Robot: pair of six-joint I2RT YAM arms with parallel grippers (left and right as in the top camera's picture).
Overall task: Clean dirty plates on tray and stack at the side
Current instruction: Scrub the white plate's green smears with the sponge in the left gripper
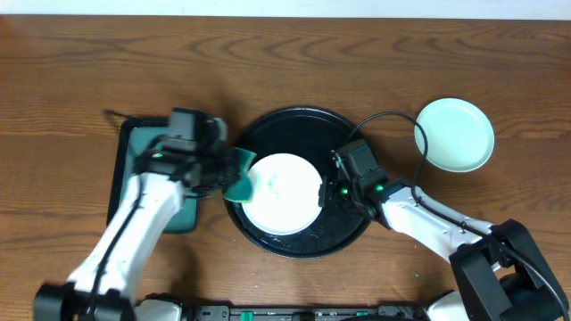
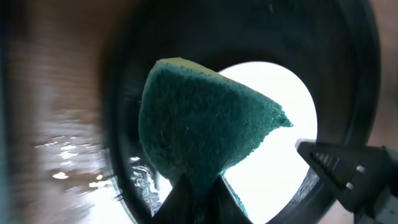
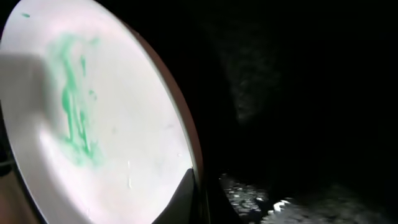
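A white plate (image 1: 284, 192) with a faint green smear lies on the round black tray (image 1: 294, 134). My left gripper (image 1: 225, 172) is shut on a green sponge (image 1: 241, 181), which sits over the plate's left edge. In the left wrist view the sponge (image 2: 205, 124) hangs from the jaws (image 2: 199, 190) in front of the plate (image 2: 280, 149). My right gripper (image 1: 327, 190) is shut on the plate's right rim. The right wrist view shows its jaws (image 3: 198, 196) pinching the rim, and the plate (image 3: 124, 143) with the green smear (image 3: 74, 118). A pale mint plate (image 1: 455, 134) lies on the table at the right. No third plate shows.
A rectangular teal tray (image 1: 134, 147) lies left of the black tray, partly under my left arm. The right arm's cable (image 1: 406, 120) loops between the black tray and the mint plate. The black tray's floor is wet (image 3: 249, 193).
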